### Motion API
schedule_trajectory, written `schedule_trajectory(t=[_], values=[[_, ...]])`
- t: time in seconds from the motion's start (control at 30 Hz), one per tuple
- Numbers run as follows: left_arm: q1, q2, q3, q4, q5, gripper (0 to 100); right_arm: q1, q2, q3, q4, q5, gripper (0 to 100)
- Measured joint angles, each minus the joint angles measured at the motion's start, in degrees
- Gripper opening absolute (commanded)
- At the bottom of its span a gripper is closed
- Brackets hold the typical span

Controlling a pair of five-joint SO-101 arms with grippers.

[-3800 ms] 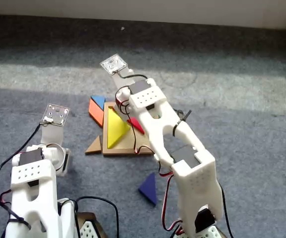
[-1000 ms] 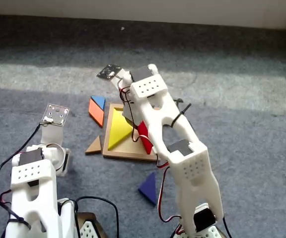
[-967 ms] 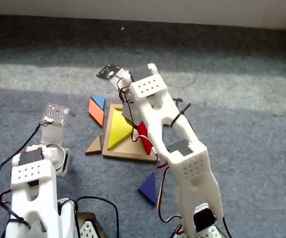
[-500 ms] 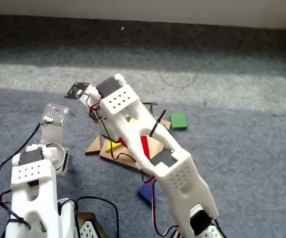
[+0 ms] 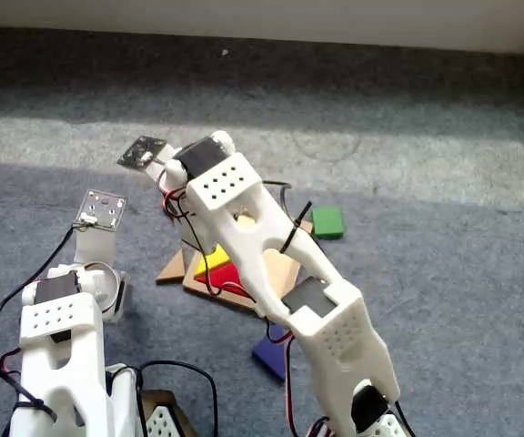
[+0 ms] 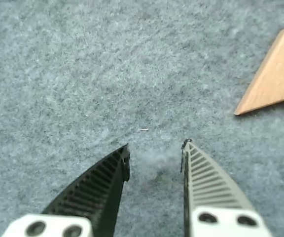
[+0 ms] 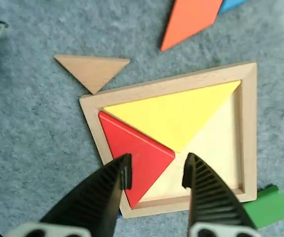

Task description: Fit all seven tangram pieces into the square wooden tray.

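While the left gripper sat open and empty over the carpet, the right gripper hung open over the red triangle. A careless descent could have knocked that piece, or the yellow triangle touching it, askew in the square wooden tray. Beyond the tray, the wooden triangle and orange piece lay loose, liable to slide when pinched.
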Motion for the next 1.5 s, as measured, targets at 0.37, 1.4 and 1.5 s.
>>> schedule_trajectory(t=[0.37, 1.4, 1.5], values=[[0.0, 0.0, 0.0, 0.0, 0.0, 18, 10.73, -4.4, 0.0, 0.09, -8.88, 0.4], [0.0, 0.0, 0.0, 0.0, 0.0, 18, 32.09, -53.71, 72.09, -35.87, -18.11, 27.9], [0.0, 0.0, 0.0, 0.0, 0.0, 18, 31.91, -51.6, 72.7, -39.91, -19.34, 27.9]])
